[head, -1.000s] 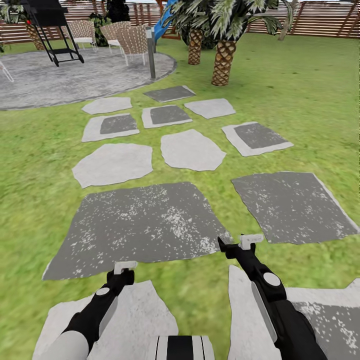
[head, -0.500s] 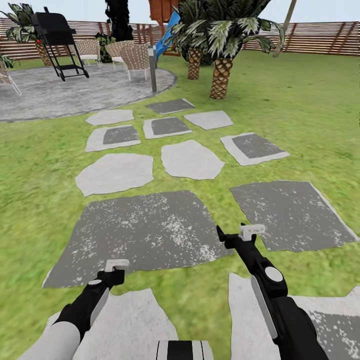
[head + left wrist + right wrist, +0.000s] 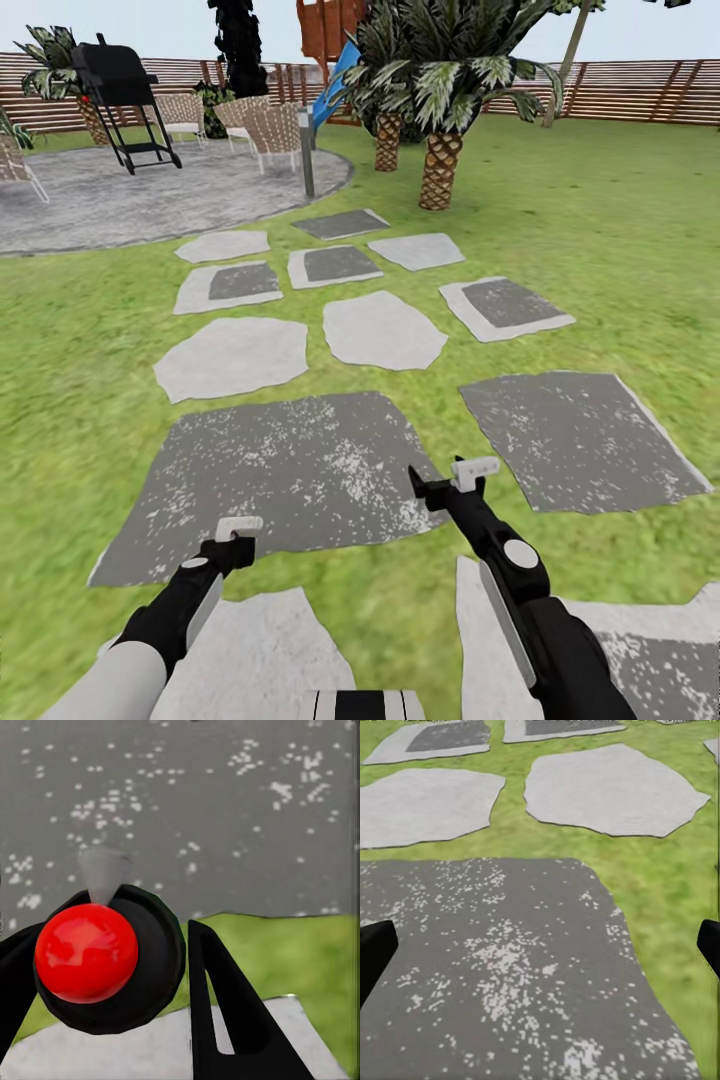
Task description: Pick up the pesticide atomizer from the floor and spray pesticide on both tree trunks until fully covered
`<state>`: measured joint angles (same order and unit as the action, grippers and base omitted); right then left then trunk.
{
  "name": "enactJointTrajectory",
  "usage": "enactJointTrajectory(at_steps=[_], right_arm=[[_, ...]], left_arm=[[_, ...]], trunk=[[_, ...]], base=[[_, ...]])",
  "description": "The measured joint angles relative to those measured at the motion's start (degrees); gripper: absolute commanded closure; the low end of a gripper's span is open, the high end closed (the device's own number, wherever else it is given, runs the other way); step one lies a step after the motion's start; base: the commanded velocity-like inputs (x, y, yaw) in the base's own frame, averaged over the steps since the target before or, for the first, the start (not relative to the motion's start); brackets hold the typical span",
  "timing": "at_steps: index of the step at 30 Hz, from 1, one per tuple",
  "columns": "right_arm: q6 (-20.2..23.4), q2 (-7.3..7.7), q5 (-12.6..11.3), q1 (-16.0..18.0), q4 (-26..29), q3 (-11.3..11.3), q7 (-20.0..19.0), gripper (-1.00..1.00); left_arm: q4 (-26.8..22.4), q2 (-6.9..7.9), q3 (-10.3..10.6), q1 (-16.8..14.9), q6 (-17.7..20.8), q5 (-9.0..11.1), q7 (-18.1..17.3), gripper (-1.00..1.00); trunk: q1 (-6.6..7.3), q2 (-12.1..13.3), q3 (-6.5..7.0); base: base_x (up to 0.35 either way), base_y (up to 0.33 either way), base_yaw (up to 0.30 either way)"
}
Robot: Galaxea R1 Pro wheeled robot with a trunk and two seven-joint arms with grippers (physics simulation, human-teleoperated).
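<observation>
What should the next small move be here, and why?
Probably turn the base to search for the trees. The left gripper looks shut on the atomizer, so it seems ready to spray, but ahead are slabs, palms and the fence, none a thick bare trunk.

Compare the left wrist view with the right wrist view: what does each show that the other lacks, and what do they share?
Left wrist view: the pesticide atomizer, red top towards the camera, held between the left gripper's black fingers.

Right wrist view: the right gripper with its fingers wide apart at the picture's edges and nothing between them, plus several pale slabs farther off.

Both: a dark speckled paving slab and green grass beside it.
</observation>
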<state>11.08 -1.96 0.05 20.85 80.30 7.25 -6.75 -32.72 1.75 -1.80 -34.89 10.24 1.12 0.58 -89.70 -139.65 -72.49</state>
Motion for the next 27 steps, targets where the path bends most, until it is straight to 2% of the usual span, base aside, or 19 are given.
enactJointTrajectory(at_steps=[5, 7, 15, 27], right_arm=[[0.03, 0.29, 0.08, -0.01, 0.03, -0.09, 0.06, -1.0], [0.06, 0.35, 0.08, 0.01, 0.06, -0.12, 0.06, -1.0], [0.3, 0.44, 0.04, 0.01, 0.03, -1.27, 0.07, -1.0], [0.32, 0.46, 0.12, -0.01, -0.05, -1.44, 0.07, -1.0]], left_arm=[[0.02, -0.17, 0.04, 0.07, -0.04, -0.14, -0.01, 1.0], [0.01, -0.11, 0.04, 0.14, -0.17, -0.15, 0.0, 1.0], [-0.19, -0.41, -0.03, 0.18, -0.91, -0.21, 0.0, 1.0], [-0.24, -0.89, -0.07, 0.27, -1.01, 0.11, -0.25, 1.0]], trunk=[[1.1, 2.01, 0.92], [1.1, 2.02, 0.98], [1.1, 2.02, 1.11], [1.1, 2.02, 1.13]], base=[[0.0, 0.0, -0.041], [0.0, 0.0, -0.19], [0.0, 0.0, -0.277], [0.0, 0.0, -0.294]])
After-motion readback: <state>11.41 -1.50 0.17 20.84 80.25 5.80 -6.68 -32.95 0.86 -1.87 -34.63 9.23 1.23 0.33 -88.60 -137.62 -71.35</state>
